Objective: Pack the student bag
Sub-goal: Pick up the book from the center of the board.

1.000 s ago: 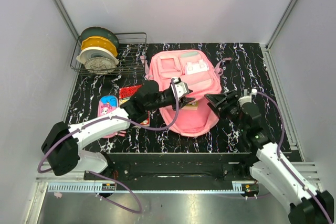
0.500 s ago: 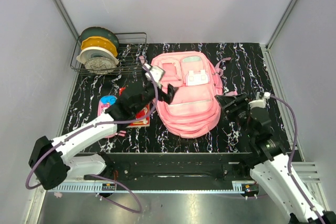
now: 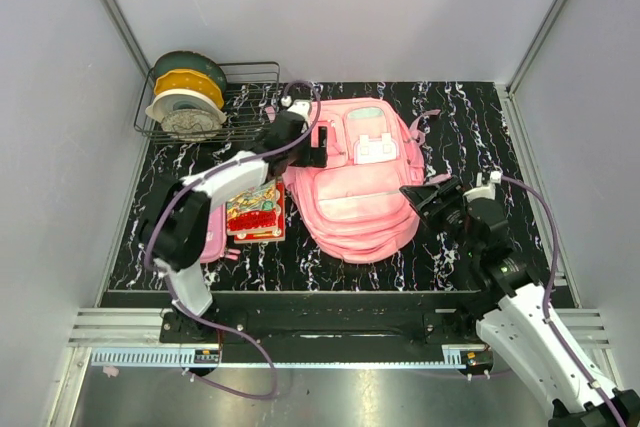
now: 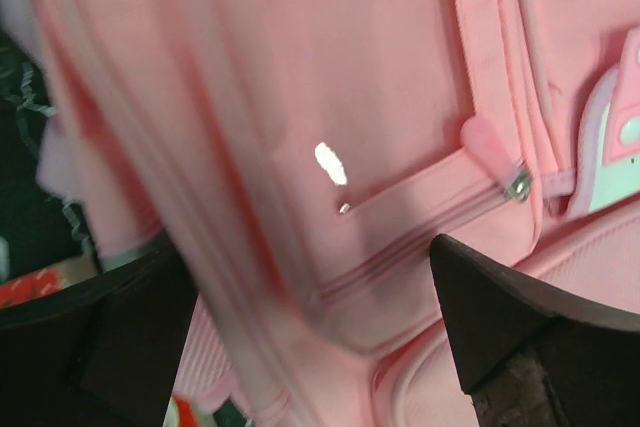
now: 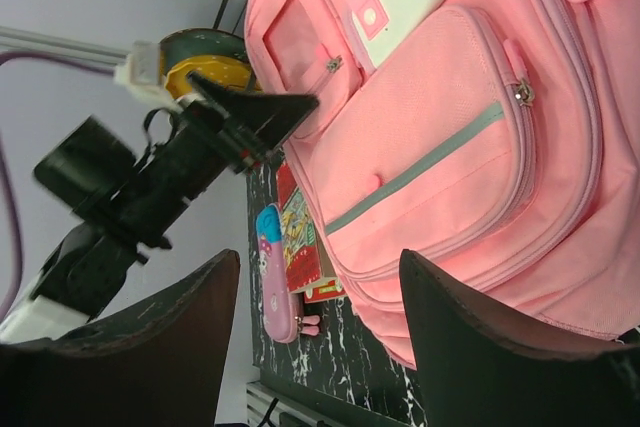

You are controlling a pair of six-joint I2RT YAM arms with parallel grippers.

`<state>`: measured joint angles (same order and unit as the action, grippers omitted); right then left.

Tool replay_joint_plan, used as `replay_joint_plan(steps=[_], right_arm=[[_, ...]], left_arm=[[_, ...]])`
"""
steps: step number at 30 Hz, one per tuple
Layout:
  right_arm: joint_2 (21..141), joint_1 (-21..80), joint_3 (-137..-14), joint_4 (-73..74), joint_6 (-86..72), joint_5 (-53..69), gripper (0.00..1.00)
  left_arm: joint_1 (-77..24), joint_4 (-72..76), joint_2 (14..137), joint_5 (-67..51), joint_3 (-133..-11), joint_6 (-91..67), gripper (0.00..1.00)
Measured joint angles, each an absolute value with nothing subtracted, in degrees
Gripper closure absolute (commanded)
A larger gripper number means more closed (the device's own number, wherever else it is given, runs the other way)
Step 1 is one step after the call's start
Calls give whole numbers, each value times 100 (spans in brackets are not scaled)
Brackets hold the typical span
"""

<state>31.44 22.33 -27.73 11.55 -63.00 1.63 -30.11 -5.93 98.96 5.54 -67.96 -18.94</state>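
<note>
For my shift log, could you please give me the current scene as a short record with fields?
Bag: lying flat, front up; front pockets zipped
Left gripper: open, over the bag's far-left pocket
Right gripper: open, at the bag's right edge, holding nothing
Book: left of the bag
Pencil case: left of the book
Rack: far-left corner, holding plates

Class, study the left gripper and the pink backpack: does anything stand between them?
Nothing visible does. The left gripper, open, faces the student bag directly; only its pink fabric shows between the fingers.
</note>
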Motion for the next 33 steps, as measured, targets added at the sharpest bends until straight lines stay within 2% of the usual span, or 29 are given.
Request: replay_joint_plan(steps=[8,11,15,18,22,28,33], right_arm=[[2991,2233,-2773,1188,-6300,169,29],[3118,2233,-2773,1181,-6298,226,29],[3315,2233,-2773,1151,-6276,320,29],[3457,2233,-2773,1035,-6230,458,29],[3793,2233,-2773,838,-6090,707,29],[4379,2246,-2781,510,-5900,1098,29],[5277,2526,-3116,287,-5607,1306,29]], left_arm=[[-2989,-819,11209,-558,-8178,-1737,1],[-3118,-939,11397,-760,-8589,-1520,1],[-3291,-864,11310,-926,-8514,-1378,1],[-3332,-672,10676,-845,-7616,-1400,1],[-3124,-661,9207,-543,-6278,-1472,1],[-2707,-521,7601,454,-5747,-1496,1],[-2053,-537,7338,808,-5448,-1590,1]])
